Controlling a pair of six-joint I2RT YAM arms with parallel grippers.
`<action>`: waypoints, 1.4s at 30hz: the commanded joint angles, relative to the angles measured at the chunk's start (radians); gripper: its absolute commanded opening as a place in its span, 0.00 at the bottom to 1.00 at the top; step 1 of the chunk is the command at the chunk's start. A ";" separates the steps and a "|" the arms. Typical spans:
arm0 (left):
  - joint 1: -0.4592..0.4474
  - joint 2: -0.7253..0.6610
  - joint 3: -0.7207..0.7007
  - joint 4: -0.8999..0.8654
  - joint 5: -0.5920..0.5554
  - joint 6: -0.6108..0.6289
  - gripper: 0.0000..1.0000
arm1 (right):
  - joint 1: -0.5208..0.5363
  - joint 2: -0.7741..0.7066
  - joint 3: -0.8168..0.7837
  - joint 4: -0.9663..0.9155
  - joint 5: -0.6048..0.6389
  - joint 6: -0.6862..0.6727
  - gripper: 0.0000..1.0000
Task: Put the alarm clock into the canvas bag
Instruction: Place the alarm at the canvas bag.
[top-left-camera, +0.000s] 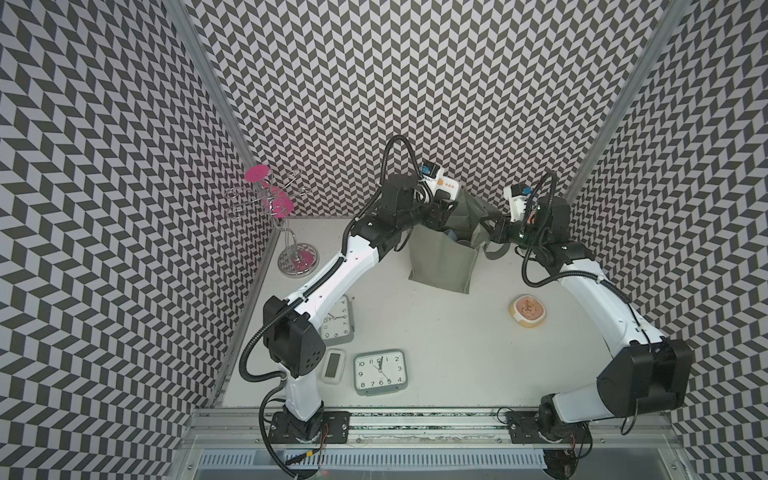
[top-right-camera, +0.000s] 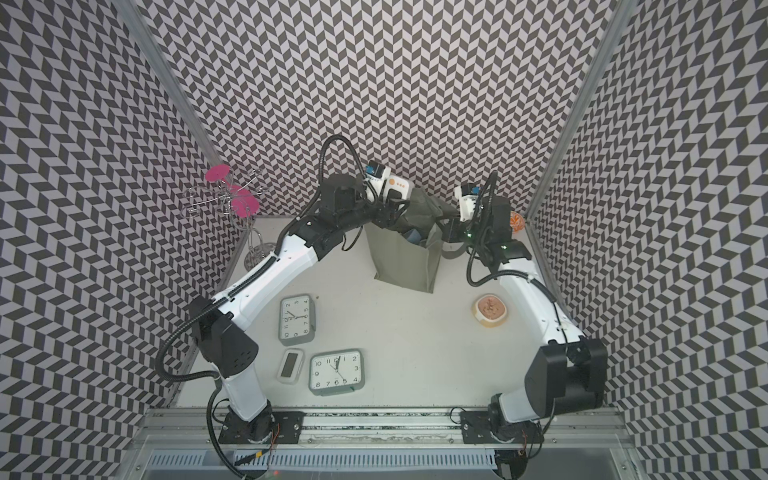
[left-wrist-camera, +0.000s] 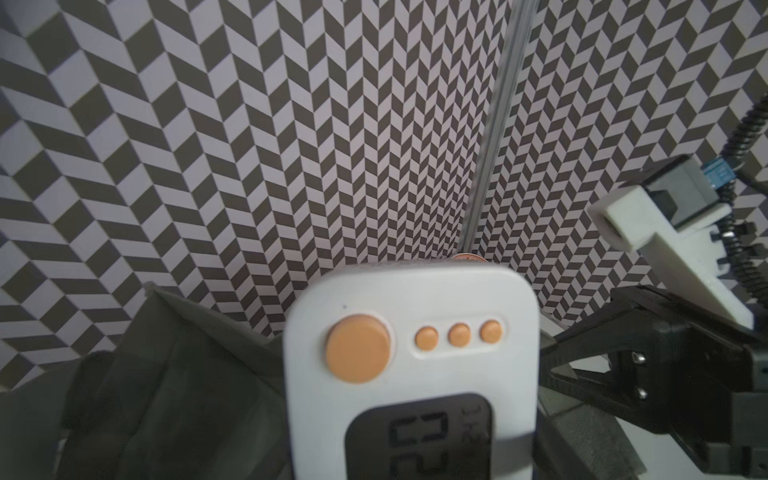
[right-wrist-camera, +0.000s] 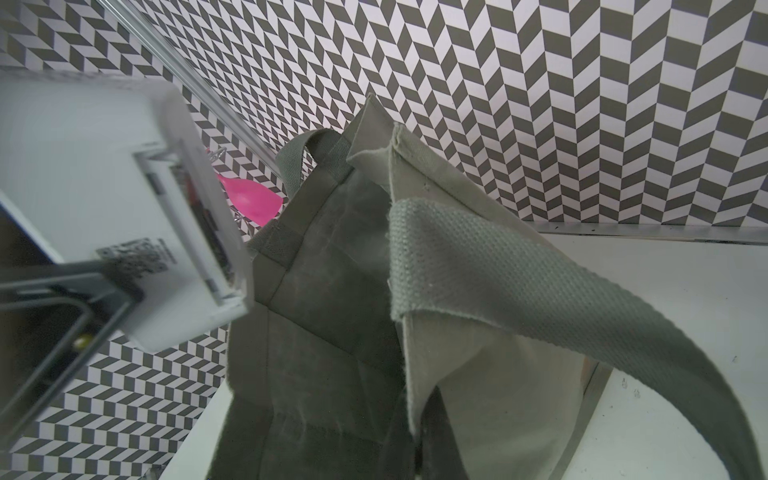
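While our left gripper (top-left-camera: 441, 203) pinches the white clock (top-left-camera: 445, 185), we have it hanging just above the bag's (top-left-camera: 440, 262) open mouth, orange buttons facing up, not yet inside. Our right gripper (top-left-camera: 491, 226) is pressed together on the bag's rim, on the side opposite the clock. We see the bag standing upright, one handle (top-left-camera: 496, 251) drooping outside it beside that gripper.

In the left arm (top-left-camera: 332, 274) and right arm (top-left-camera: 590, 299), white link shells (top-left-camera: 582, 286) are joined by black joint housings (top-left-camera: 291, 336) and trailed by black corrugated cables (top-left-camera: 244, 361). The black right gripper (left-wrist-camera: 548, 368) is fixed with two silver screws (left-wrist-camera: 639, 357) and topped by a white camera mount (left-wrist-camera: 648, 232).
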 joint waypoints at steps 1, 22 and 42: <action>-0.002 0.032 0.071 0.018 0.115 0.132 0.36 | 0.007 -0.072 0.025 0.133 -0.023 0.005 0.00; 0.079 0.202 0.098 -0.143 0.380 0.746 0.36 | 0.009 -0.065 0.119 0.066 -0.013 -0.002 0.00; 0.085 0.428 0.337 -0.363 0.314 0.721 0.78 | 0.043 -0.020 0.169 0.063 -0.023 0.006 0.00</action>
